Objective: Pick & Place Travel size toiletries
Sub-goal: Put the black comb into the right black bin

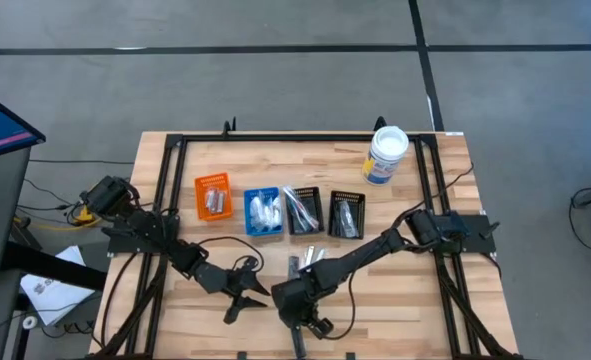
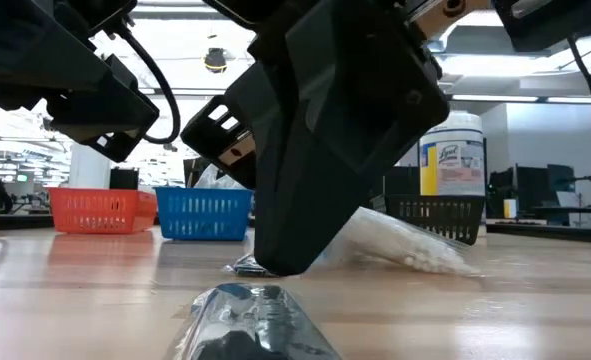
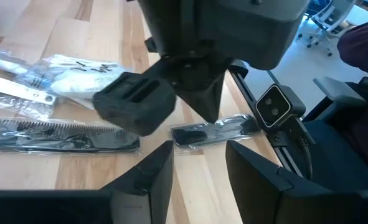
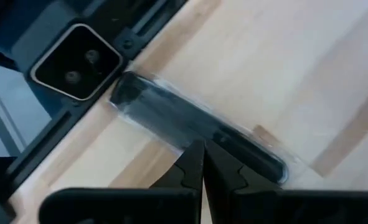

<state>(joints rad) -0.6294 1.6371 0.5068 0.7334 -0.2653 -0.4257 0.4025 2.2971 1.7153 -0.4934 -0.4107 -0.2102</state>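
Right claw (image 1: 297, 318) down low at front edge of table (image 1: 415, 300), fingers pinched shut, tips right at clear-wrapped black comb (image 4: 196, 127) lying flat on wood; no grip visible. Left claw (image 1: 245, 290) just beside, fingers partly apart, empty. More packets (image 1: 307, 262) near table middle, others in orange bin (image 1: 213, 196), blue bin (image 1: 262, 212), two black bins (image 1: 347, 214).

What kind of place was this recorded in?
Probably a robotics lab or workshop: a wooden table framed by black rails sits on bare grey floor, and the low view shows an open room with ceiling lights and desks with monitors behind.
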